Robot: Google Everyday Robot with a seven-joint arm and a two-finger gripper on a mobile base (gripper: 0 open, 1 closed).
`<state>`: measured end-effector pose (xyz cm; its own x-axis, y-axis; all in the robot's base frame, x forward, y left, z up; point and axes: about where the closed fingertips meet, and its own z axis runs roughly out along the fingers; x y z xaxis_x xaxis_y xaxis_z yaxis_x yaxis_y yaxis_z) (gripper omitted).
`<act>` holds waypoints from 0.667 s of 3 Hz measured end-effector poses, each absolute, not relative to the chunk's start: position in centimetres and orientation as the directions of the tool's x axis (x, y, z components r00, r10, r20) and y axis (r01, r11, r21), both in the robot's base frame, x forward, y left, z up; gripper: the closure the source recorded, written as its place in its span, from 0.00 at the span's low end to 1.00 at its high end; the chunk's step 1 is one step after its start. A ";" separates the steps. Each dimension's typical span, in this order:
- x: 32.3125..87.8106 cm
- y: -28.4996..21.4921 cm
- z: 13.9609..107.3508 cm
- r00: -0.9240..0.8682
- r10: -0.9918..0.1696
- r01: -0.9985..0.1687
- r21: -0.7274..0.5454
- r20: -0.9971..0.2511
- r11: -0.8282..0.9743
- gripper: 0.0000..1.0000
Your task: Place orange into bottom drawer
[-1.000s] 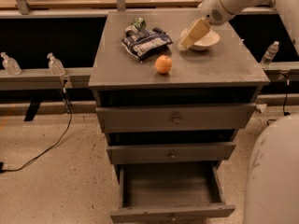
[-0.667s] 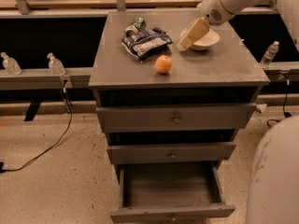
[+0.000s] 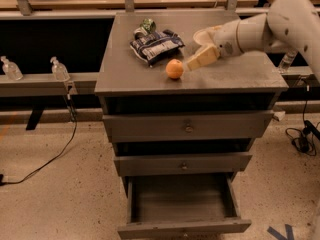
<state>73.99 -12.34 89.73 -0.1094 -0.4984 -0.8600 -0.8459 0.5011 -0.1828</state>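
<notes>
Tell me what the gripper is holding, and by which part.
Nothing: the gripper is just right of the orange, which rests on the cabinet top, not gripped.

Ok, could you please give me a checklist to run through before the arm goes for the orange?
1. Bottom drawer pulled out: ok.
2. Orange sitting on the cabinet top, apart from the chip bag: ok.
3. Gripper low over the top, just to the right of the orange in the camera view: ok.
4. Gripper touching the orange: cannot tell.
5. Orange lifted off the top: not ok, it rests there.
6. Top drawer and middle drawer partly open, but neither fully covers the bottom one: ok.
</notes>
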 end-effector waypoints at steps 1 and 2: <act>74.1 -9.5 87.4 -0.062 -0.327 -0.845 -0.125 -0.943 0.519 0.00; 74.3 -4.6 87.1 -0.006 -0.148 -0.870 -0.068 -0.989 0.489 0.00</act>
